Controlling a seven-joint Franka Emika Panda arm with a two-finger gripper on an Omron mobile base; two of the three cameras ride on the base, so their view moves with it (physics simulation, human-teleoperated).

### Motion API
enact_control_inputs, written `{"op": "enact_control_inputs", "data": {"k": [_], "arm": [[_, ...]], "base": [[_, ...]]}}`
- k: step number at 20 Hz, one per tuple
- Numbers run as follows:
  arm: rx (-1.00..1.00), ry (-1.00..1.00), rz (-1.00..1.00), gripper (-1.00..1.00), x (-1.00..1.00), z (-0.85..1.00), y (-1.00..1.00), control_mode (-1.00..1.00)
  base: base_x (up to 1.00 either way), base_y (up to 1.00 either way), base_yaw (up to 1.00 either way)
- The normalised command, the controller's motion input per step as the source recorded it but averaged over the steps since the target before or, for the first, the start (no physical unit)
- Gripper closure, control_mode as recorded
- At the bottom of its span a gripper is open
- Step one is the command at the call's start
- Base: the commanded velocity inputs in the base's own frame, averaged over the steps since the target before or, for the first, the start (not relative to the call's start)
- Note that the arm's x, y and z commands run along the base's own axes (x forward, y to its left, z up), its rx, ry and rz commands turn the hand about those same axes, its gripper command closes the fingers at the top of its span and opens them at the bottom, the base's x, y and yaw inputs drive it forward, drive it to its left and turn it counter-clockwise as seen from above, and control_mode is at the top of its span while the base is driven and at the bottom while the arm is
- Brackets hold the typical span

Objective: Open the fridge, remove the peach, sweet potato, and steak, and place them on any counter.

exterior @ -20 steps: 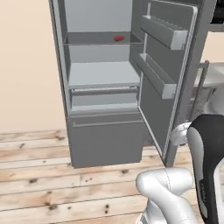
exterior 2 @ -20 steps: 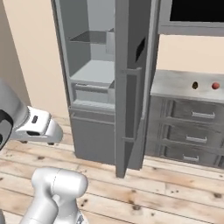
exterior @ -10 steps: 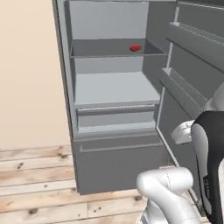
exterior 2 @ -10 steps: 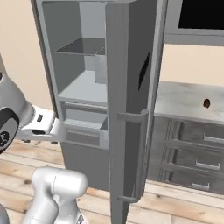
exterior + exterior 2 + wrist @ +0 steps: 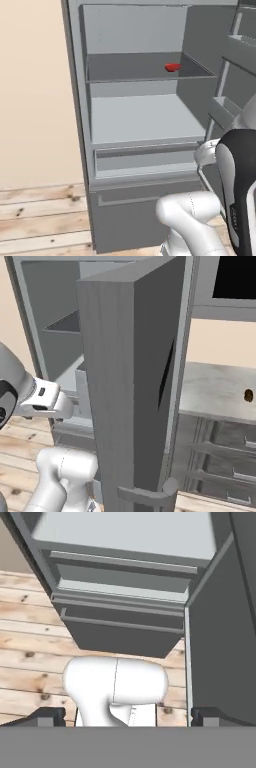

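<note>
The fridge (image 5: 135, 125) stands open, its light grey inside facing the left base view, with the steak (image 5: 173, 67) lying on the upper shelf at about 1 o'clock from the middle of that view, toward the right of the shelf. Below it is a wider bare shelf, then a shallow drawer (image 5: 147, 160) and a closed bottom panel. The door (image 5: 135, 386) is swung out edge-on in the right base view, taking up the middle, with its bar handle (image 5: 147, 495) at 6 o'clock. Beyond the door, at 3 o'clock, the counter (image 5: 215, 391) carries a small brownish-yellow lump, the sweet potato (image 5: 248, 395), near its right end. In the hand view the gripper (image 5: 127, 716) points down at the fridge's lower drawers and the plank floor (image 5: 30, 662); its two fingertips (image 5: 47, 716) sit far apart at 7 and 5 o'clock, spread wide with nothing between them.
</note>
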Motion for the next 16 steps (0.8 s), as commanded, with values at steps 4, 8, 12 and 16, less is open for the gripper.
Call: {"op": "enact_control_inputs", "data": {"k": [4,8,12,16], "arm": [[0.00,0.00,0.00,-1.00,0.00,0.00,0.00,1.00],[0.00,0.00,0.00,-1.00,0.00,0.00,0.00,1.00],[0.00,0.03,0.00,-1.00,0.00,-0.04,0.00,-1.00],[0.01,-0.09,0.00,-1.00,-0.55,0.00,-0.01,-1.00]], "base": [[1.00,-0.09,-0.01],[0.98,0.00,-0.03],[0.34,0.00,-0.02],[0.00,0.00,0.00]]}}
